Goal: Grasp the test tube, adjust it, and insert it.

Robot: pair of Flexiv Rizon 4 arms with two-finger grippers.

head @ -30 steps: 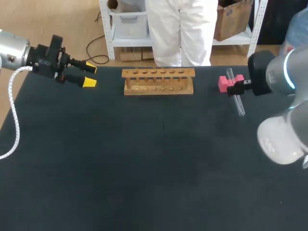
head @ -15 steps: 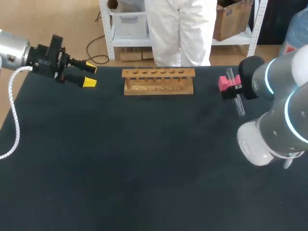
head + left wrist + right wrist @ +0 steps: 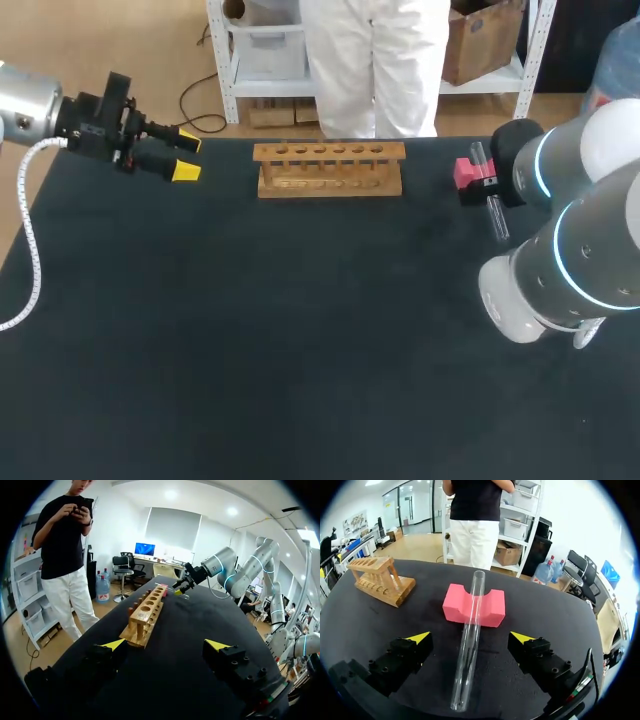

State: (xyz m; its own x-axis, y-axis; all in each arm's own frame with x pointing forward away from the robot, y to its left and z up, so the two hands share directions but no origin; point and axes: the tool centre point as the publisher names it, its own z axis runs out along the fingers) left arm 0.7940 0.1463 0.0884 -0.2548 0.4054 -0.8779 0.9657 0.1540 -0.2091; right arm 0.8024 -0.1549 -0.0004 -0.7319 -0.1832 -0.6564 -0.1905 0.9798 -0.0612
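Dark desk (image 3: 300,350) is seen, with the clear glass test tube (image 3: 468,642) propped on a pink foam block (image 3: 492,612), ungrasped between the open right hand's (image 3: 470,638) fingers. The left hand (image 3: 165,644) is also held open. Grasping, adjustment and insertion into the wooden rack (image 3: 330,168) are judged undone.

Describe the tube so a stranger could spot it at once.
On the table, go right past the wooden rack to the pink block. The tube leans in that block's notch, between the open fingers of the right gripper. It is the only clear thing there.
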